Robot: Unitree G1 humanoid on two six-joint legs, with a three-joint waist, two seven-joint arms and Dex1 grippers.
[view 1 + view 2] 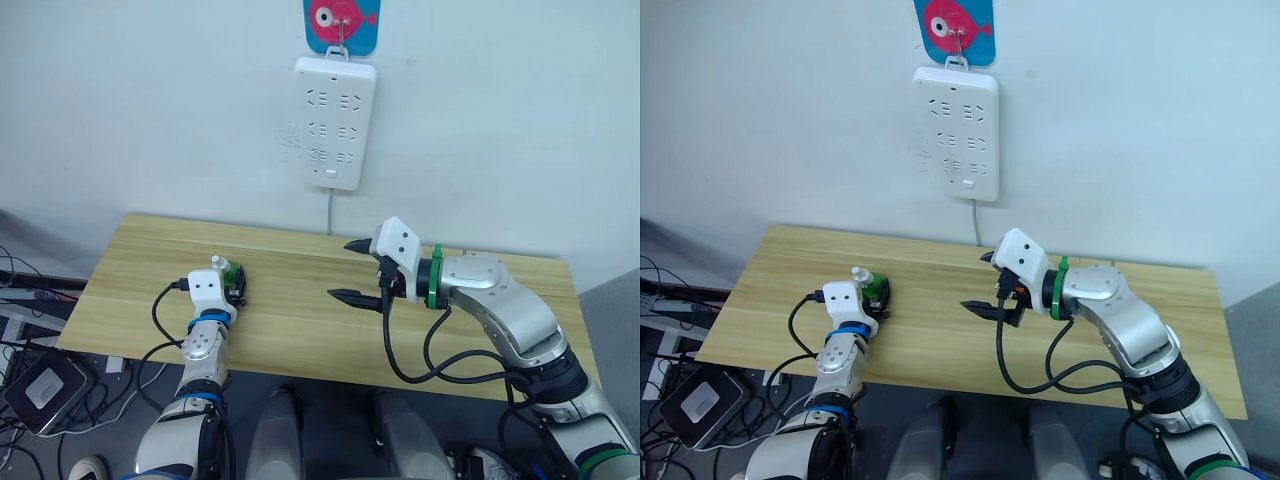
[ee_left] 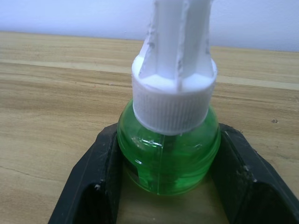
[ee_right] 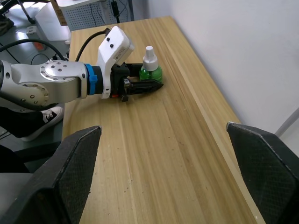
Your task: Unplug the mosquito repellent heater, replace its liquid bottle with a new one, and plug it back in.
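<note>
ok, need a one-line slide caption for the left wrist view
Left gripper with its black fingers closed against the capped green bottle, standing upright on the wooden table.

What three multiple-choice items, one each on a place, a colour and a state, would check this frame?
1. Where is the green bottle?
A. between the left gripper's fingers on the table
B. in the power strip
C. under the right gripper

2. What colour is the bottle's cap?
A. green
B. white
C. black

3. How are the right gripper's fingers?
A. shut on a bottle
B. shut on nothing
C. open, holding nothing

Answers: 1 A, the left wrist view shows black fingers on both sides of it; 2 B, the ribbed cap is white; 3 C, the two tips stand wide apart over bare wood.
</note>
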